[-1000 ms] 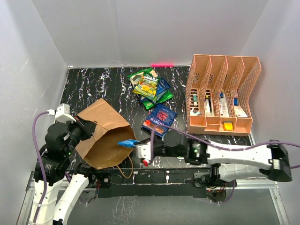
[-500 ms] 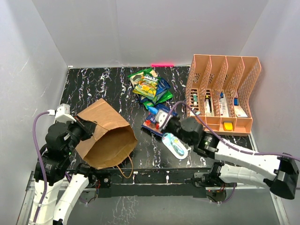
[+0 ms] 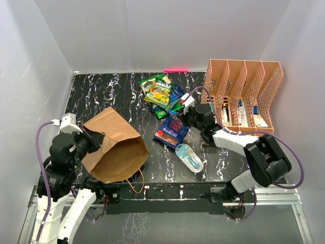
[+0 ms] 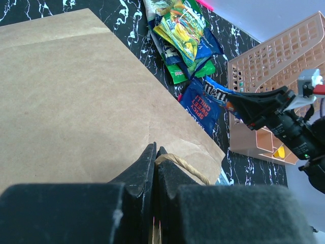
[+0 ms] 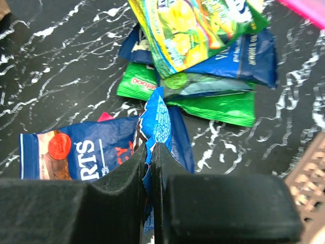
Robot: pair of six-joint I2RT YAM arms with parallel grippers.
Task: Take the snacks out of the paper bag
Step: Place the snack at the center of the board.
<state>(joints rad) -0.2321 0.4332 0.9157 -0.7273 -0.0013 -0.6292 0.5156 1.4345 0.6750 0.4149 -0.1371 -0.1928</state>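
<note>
The brown paper bag (image 3: 116, 146) lies on its side at the near left, mouth toward the right. My left gripper (image 4: 154, 151) is shut on its twisted handle (image 4: 189, 168). My right gripper (image 5: 151, 148) is shut on a small blue snack packet (image 5: 158, 119), held over the table. Beneath it is a dark blue packet (image 5: 76, 152). Just beyond lies the snack pile (image 3: 162, 94): a yellow-green packet (image 5: 188, 25), a dark blue one (image 5: 251, 56) and a green one (image 5: 218, 104). The bag's inside can be seen from above.
A peach mesh organizer (image 3: 241, 101) with small boxes stands at the right, close behind my right wrist. A white-and-teal blister pack (image 3: 189, 158) lies on the table near the middle front. White walls enclose the black marbled table (image 3: 106, 91).
My right gripper carried the small blue packet from the bag's mouth to the right and back toward the snack pile. The blister pack came into view as the arm moved off. The left gripper held still.
</note>
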